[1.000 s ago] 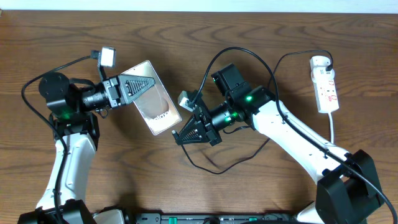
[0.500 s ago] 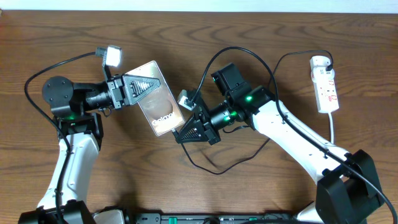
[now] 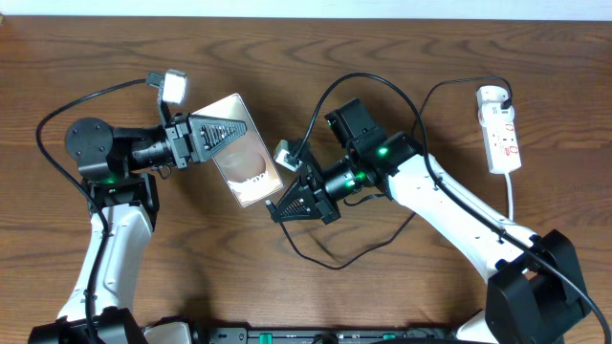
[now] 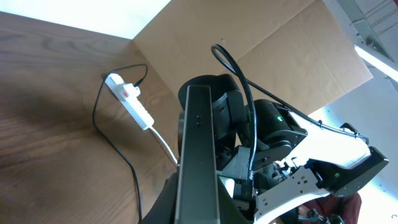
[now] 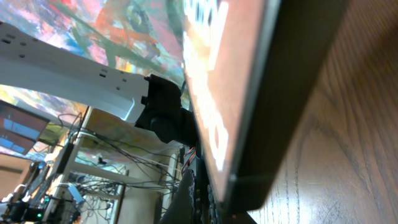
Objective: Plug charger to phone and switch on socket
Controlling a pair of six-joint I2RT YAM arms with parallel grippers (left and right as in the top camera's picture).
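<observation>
The step in hand is mating the plug to the phone, and it will go well only if the two arms line up before either pushes. The left claw (image 3: 218, 134) is clenched on the far end of the phone (image 3: 247, 164), holding it tilted and clear of the table (image 3: 402, 38), with its near end facing the right claw (image 3: 290, 204) just beside it. In the right wrist view that near end fills the frame edge-on, so the gap is small. The right claw is clenched shut, and the thin black cable loops on the table just below it. The port, judged to sit in the near short edge, should be square to the plug's axis; the left arm should hold rigid while the right advances slowly and straight, correcting any sideways offset first. A skewed push would lever the phone in its grip. The cable needs slack, not tension. The socket (image 3: 501, 129) lies well apart at the far right, its switch a matter for afterwards.
</observation>
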